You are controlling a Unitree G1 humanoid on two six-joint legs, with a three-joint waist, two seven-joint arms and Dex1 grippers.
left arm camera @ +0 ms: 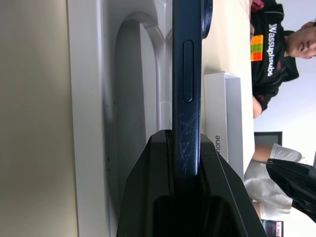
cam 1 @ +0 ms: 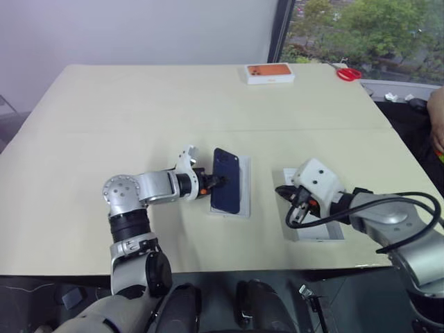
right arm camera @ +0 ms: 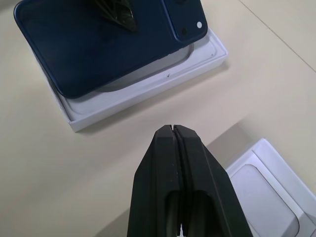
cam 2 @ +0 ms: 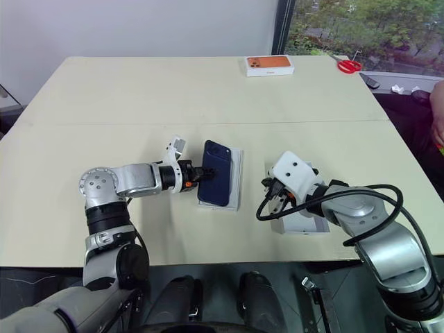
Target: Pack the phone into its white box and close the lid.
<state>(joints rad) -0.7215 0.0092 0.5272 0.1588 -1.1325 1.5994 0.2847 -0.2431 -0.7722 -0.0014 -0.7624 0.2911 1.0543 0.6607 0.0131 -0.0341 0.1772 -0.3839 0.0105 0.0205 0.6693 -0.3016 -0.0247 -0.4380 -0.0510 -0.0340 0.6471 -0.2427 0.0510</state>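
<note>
Left gripper [cam 1: 216, 182] pinches phone [cam 1: 226, 180] edge, tilted over box [cam 1: 243, 186]; right gripper [right arm camera: 174, 129] shut empty; lid [cam 1: 316, 229] at three o'clock, unfitted

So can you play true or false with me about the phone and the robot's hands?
1. The left gripper is holding the phone by its edge. True.
2. The right gripper is holding the lid. False: it is shut on nothing, over the table between the white box and the lid.
3. The lid is already on the white box. False: the lid lies apart from the box, with its open side up.
4. Red scissors lie at the far side of the table. True.
</note>
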